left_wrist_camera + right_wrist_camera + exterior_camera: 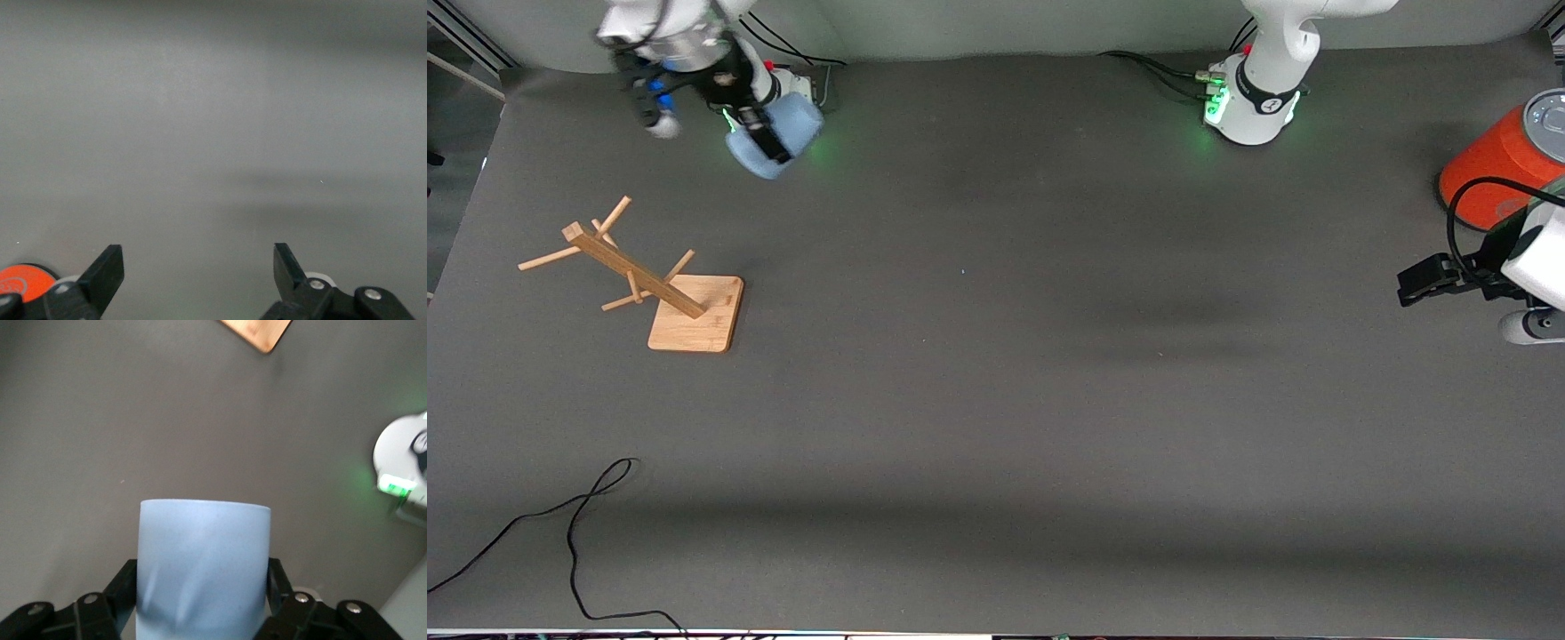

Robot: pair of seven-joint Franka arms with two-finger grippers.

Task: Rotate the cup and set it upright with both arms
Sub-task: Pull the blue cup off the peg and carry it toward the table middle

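My right gripper point(758, 133) is shut on the light-blue cup point(775, 139) and holds it tilted in the air, over the table just in front of the right arm's base. In the right wrist view the cup point(203, 560) fills the gap between the black fingers point(120, 587), its flat end pointing away from the wrist. My left gripper point(1418, 283) hangs open over the left arm's end of the table, far from the cup. Its wrist view shows the gripper point(198, 263) with only bare grey table between its fingers.
A wooden rack point(663, 284) leans on its square base toward the right arm's end. An orange-red cylinder with a grey lid point(1503, 164) stands beside the left gripper. A black cable point(574, 524) lies near the front camera's edge.
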